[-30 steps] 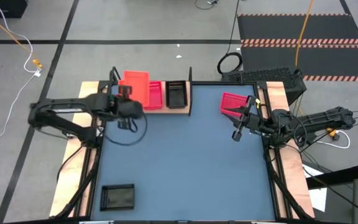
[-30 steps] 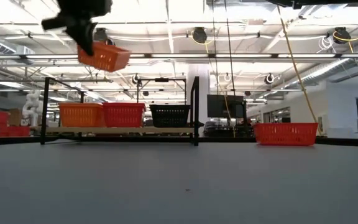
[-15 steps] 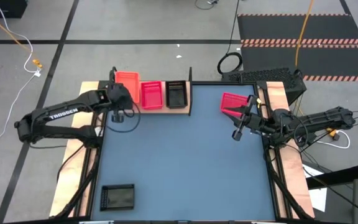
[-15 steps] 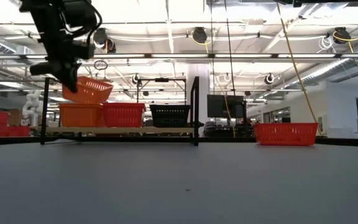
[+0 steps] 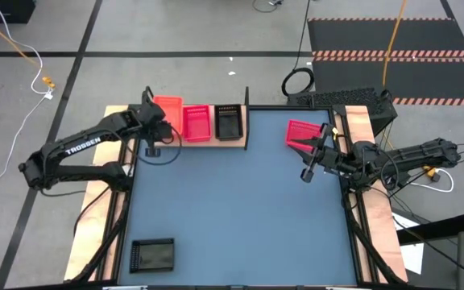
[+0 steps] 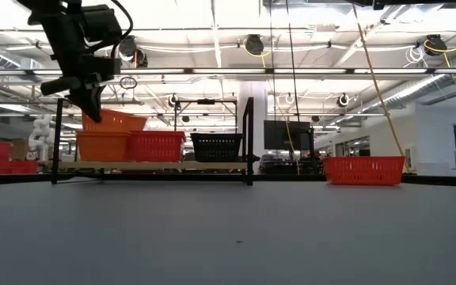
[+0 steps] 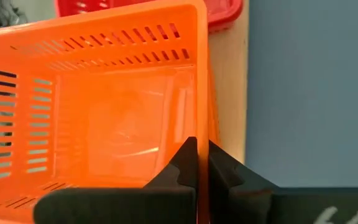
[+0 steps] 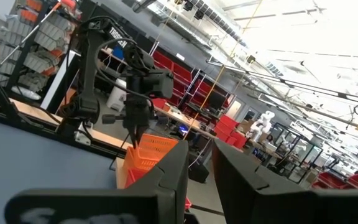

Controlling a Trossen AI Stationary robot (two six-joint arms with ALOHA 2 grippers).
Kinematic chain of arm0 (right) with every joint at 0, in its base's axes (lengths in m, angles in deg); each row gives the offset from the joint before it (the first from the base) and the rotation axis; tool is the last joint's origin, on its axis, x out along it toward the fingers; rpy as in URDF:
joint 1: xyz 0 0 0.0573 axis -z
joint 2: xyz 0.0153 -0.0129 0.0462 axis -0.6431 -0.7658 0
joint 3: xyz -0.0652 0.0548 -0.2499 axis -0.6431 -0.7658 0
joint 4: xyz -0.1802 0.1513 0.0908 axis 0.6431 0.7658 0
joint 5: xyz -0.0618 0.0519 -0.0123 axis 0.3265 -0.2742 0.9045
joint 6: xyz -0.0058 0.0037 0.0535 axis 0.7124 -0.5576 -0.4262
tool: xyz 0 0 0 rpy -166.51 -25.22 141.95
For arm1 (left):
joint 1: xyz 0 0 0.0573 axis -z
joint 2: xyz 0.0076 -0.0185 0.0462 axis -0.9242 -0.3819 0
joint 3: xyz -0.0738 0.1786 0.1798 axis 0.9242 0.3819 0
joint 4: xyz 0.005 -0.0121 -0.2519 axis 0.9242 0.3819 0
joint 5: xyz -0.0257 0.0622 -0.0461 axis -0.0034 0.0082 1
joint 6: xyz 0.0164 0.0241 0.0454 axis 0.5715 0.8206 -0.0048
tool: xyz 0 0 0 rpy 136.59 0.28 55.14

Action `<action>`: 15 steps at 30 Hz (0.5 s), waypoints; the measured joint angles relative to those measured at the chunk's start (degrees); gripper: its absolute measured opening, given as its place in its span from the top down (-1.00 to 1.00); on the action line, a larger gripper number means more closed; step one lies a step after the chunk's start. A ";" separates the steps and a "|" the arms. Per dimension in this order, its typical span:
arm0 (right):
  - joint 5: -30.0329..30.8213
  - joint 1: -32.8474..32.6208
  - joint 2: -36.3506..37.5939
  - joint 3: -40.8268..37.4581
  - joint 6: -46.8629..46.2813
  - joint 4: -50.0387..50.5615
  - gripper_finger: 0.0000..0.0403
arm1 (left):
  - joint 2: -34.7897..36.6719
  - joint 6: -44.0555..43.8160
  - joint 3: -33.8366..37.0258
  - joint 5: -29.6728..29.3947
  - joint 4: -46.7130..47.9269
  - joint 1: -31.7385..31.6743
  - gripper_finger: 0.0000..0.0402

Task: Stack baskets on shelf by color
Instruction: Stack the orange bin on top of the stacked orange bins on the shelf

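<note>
The left hand (image 6: pixel 85 101) is pinched tight on the wall of an orange basket (image 6: pixel 115 121), holding it nested, slightly tilted, in the orange basket already at the shelf's (image 5: pixel 234 142) end, so like colours share one pile. Beside it sit a pink basket (image 5: pixel 196 122) and a black basket (image 5: pixel 228 121). The right hand (image 5: pixel 307 161) waits slightly open near another pink basket (image 5: pixel 300 131) on the worktop (image 5: pixel 240 209).

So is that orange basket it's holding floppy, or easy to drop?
Probably stiff: the orange basket keeps its shape though the left gripper pinches just one wall. Likely light, with its thin slotted sides. It sits slightly tilted on the basket below, so it may tip.
</note>
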 joint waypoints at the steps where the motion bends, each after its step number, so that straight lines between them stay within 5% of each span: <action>1: 0.00 0.00 0.00 0.00 -0.01 0.01 0.67 | 0.00 0.05 0.00 0.78 0.00 -0.38 0.98; 15: 0.00 0.00 0.02 -0.02 -1.17 0.03 0.67 | 0.18 -4.89 0.00 0.12 3.72 -2.84 0.38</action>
